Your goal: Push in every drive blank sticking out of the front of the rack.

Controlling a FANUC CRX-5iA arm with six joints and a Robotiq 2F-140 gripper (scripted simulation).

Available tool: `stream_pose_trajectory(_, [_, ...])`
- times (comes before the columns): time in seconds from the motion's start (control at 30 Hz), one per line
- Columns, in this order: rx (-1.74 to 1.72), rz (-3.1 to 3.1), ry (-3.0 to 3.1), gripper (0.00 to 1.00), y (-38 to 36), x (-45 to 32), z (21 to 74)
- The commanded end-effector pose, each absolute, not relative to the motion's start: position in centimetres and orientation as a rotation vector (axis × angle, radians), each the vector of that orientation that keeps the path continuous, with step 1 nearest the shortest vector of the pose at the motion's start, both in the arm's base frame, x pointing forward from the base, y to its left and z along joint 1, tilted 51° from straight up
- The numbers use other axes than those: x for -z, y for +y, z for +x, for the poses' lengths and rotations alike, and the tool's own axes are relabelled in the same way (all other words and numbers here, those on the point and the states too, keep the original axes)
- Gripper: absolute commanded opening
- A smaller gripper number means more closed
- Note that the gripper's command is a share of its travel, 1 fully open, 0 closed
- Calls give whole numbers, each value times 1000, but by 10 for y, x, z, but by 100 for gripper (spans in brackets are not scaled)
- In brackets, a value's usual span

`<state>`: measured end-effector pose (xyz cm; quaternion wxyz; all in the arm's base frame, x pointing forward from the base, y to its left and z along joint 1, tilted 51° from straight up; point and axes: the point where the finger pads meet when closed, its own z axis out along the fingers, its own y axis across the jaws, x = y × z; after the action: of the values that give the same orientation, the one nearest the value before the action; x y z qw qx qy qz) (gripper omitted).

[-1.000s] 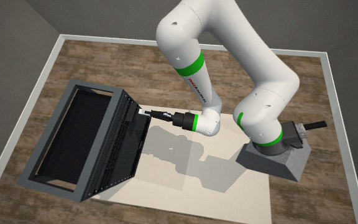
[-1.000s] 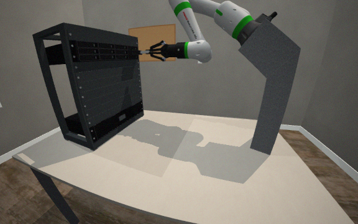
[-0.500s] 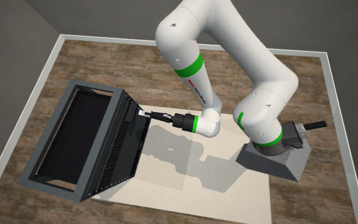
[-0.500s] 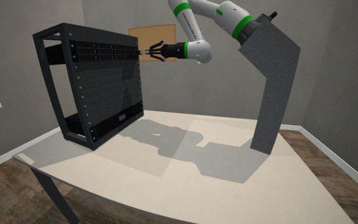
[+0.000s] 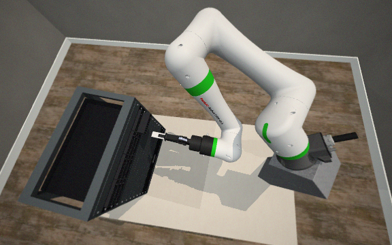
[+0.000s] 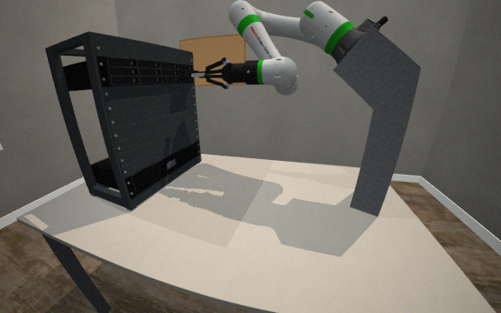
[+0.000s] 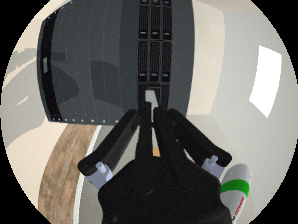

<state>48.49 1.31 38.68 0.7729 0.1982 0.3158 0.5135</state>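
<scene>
The dark rack [image 5: 105, 163] [image 6: 146, 51] [image 7: 182, 60] stands upright on the table. A drive bay with three rows of black drive blanks [image 6: 143, 73] [image 7: 155, 60] runs across its upper front. My gripper [image 5: 155, 135] [image 6: 196, 75] [image 7: 149, 97] is shut with nothing between its fingers. Its pale fingertips are at the bay's end nearest the back wall, in front of the end blank in the wrist view. They partly hide that blank, so I cannot tell whether it sticks out or whether they touch it. The other blanks look about level with each other.
The light table top [image 5: 250, 218] [image 6: 242, 265] carries the rack and the arm's grey pedestal [image 5: 318, 177] [image 6: 390, 113]. Smooth grey panels [image 6: 150, 117] [image 7: 100, 50] fill the rack's front below the bay, above a black unit [image 6: 146, 178] with a small light handle.
</scene>
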Motion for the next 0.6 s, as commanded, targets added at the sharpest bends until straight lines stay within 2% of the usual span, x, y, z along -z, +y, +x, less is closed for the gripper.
stream_pose_trajectory(0.0, [-1113,428,676,10,34,-373,492])
stream_pose_trajectory(0.57, [-1113,428,676,10,68,-349,504])
